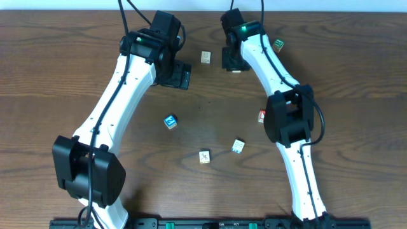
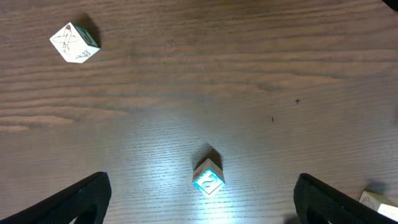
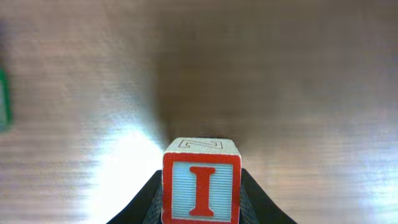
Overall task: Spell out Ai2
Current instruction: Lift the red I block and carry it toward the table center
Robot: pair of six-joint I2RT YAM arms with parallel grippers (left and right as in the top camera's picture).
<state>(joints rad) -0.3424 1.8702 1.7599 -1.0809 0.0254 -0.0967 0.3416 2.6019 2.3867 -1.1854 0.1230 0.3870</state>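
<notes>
My right gripper (image 3: 201,208) is shut on a wooden block with a red letter I (image 3: 201,186) and holds it over the far middle of the table; in the overhead view the gripper (image 1: 233,62) hides most of that block. My left gripper (image 2: 208,208) is open and empty, its fingers wide apart, well above and beyond a blue-faced block (image 2: 208,177) lying on the wood. In the overhead view the left gripper (image 1: 175,74) hangs beyond the blue block (image 1: 170,121).
Loose blocks lie about: a tan one (image 1: 206,57) between the grippers, a green one (image 1: 279,44) at far right, a red one (image 1: 261,116) half hidden by the right arm, two pale ones (image 1: 238,146) (image 1: 204,156) near the middle front. A white pictured block (image 2: 74,42) shows in the left wrist view.
</notes>
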